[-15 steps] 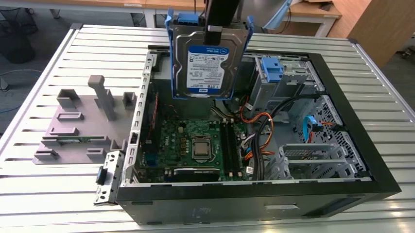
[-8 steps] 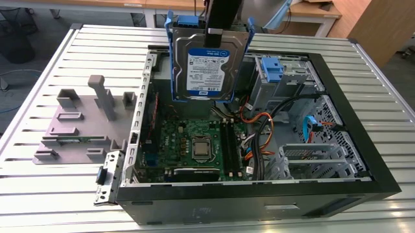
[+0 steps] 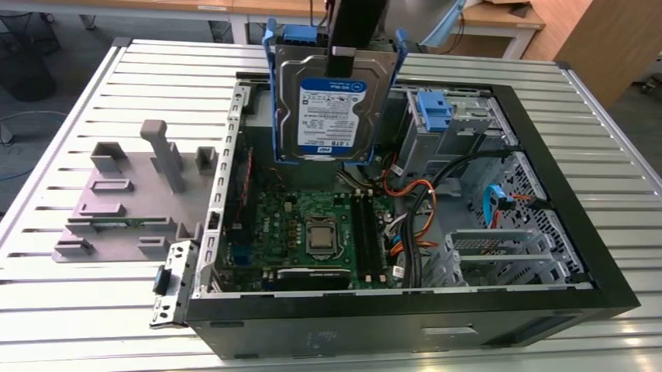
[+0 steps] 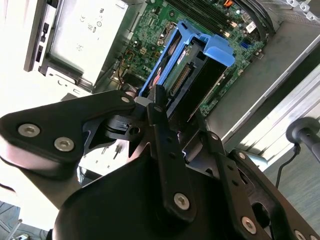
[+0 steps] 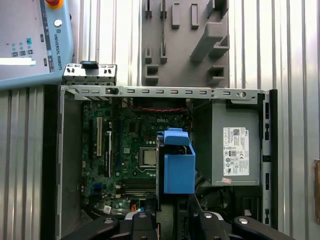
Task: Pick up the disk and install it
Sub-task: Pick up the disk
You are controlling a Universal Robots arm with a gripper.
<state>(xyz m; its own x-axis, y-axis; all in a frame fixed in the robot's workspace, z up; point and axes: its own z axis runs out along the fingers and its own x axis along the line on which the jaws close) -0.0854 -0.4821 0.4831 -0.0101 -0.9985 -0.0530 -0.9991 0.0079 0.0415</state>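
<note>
The disk (image 3: pixel 333 108), a silver drive with a white-and-blue label in a blue carrier, hangs upright on edge above the open computer case (image 3: pixel 414 310). My gripper (image 3: pixel 343 60) is shut on its upper edge, one black finger lying over the label side. In the second wrist view the fingers (image 4: pixel 159 117) clamp the disk (image 4: pixel 192 70) from both sides, with the gripper (image 4: pixel 181 127) over the motherboard. The first wrist view looks straight down on the carrier's blue end (image 5: pixel 177 167), above the gripper (image 5: pixel 172 216).
The case lies open on a slatted metal table (image 3: pixel 83 310). Inside are the motherboard (image 3: pixel 310 232), cables (image 3: pixel 414 209), a grey power-supply box (image 5: pixel 232 145) and a drive cage with a blue tab (image 3: pixel 435 108). A grey stand with posts (image 3: pixel 135 194) sits at the exterior view's left. A teach pendant (image 5: pixel 35 40) lies beside the case.
</note>
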